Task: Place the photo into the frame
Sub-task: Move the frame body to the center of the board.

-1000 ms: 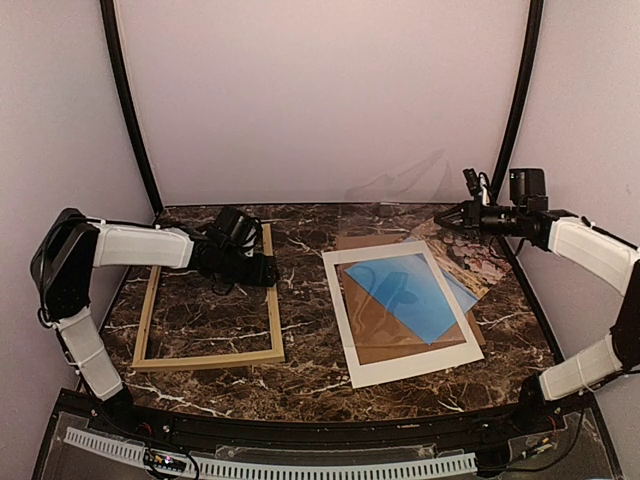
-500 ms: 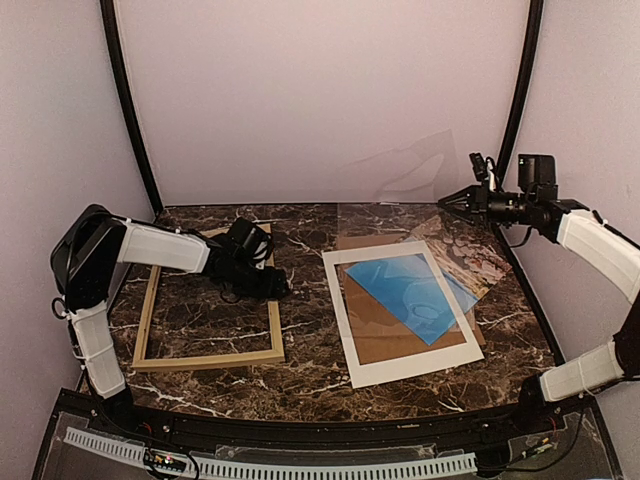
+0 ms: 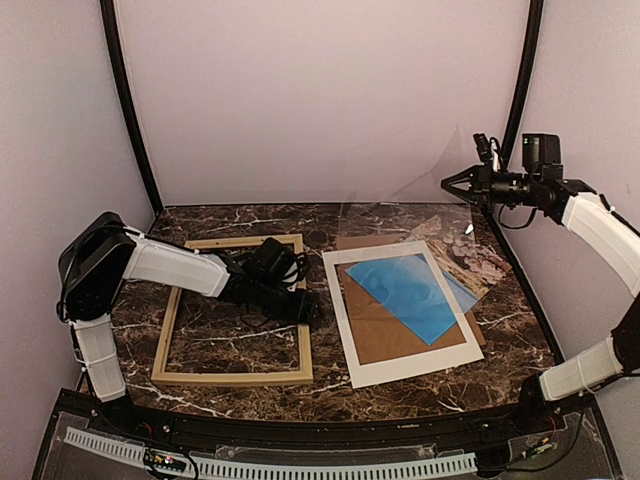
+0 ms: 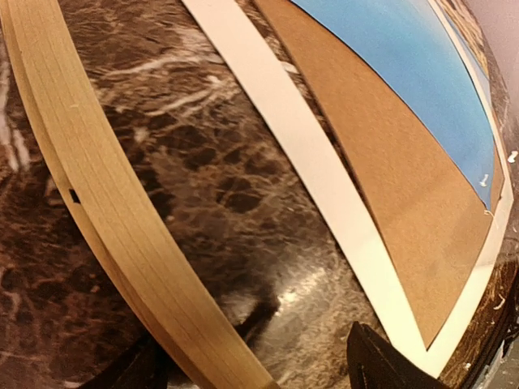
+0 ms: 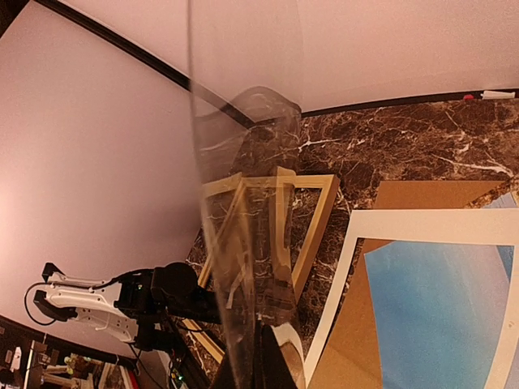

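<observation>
Frame [image 3: 232,378], one only, lies left on the bench [image 3: 320,400]; your left pincer [image 3: 308,308] straddles its right rail, jaws wide apart. Rightward lie one white mat [image 3: 400,372], one backing board [image 3: 390,335], one blue sheet [image 3: 405,290], and one photo [image 3: 478,260] peeking out far right. Your right pincer [image 3: 450,183] is clamped tight on one clear sheet [image 3: 410,210], raised.

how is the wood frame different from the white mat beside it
The frame is thin light wood; the mat is a wider white border. The frame's opening shows bare table; the mat's window shows a brown board and blue sheet. Both lie flat, rectangular, open in the middle.
</observation>
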Tool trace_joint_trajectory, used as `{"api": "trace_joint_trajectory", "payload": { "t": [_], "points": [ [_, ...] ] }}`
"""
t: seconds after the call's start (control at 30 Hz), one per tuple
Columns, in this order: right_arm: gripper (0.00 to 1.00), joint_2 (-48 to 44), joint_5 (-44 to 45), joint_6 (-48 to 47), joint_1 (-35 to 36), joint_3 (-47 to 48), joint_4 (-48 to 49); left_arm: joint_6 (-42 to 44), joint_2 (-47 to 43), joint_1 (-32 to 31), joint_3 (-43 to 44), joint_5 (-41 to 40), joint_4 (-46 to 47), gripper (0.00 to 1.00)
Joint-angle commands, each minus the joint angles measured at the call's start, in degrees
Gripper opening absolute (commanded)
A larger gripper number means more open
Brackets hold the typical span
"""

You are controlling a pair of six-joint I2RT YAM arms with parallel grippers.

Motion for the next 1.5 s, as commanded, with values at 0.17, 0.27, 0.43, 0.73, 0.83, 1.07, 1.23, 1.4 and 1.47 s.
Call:
{"api": "trace_joint_trajectory", "payload": {
  "t": [0.17,0.27,0.43,0.73,0.83,1.07,1.23,1.4,1.47],
  "points": [
    [0.00,2.0,3.4,0.4,0.6,7.3,-3.1,3.1,-5.9,-1.2,-2.6,2.1,6.0,0.86],
    [0.00,2.7,4.6,1.1,2.6,9.0,-3.2,6.3,-12.7,-0.5,-4.6,-1.5,5.8,0.88],
    [0.00,5.3,6.3,3.4,8.1,11.5,-1.6,8.3,-23.9,4.9,-9.5,-4.6,4.0,0.90],
    [0.00,15.0,9.8,9.7,25.6,23.6,4.3,9.7,-41.0,20.5,-9.3,-16.0,-11.1,0.93],
    [0.00,20.2,9.5,12.5,31.5,29.7,7.1,6.5,-41.8,27.3,-9.1,-15.2,-13.0,0.93],
    [0.00,27.8,10.2,22.9,34.0,24.6,22.0,4.1,-48.7,35.7,-12.1,-18.7,-14.8,0.97],
    [0.00,35.8,10.5,27.9,31.8,15.2,30.0,4.8,-49.3,36.2,-13.8,-20.8,-15.4,0.98],
    [0.00,43.7,9.7,30.6,31.3,9.4,35.3,3.3,-43.7,36.2,-18.3,-19.2,-12.1,0.98],
    [0.00,45.1,10.1,30.8,31.0,6.8,37.0,2.6,-41.8,36.2,-20.1,-18.8,-10.6,0.98]
  ]
}}
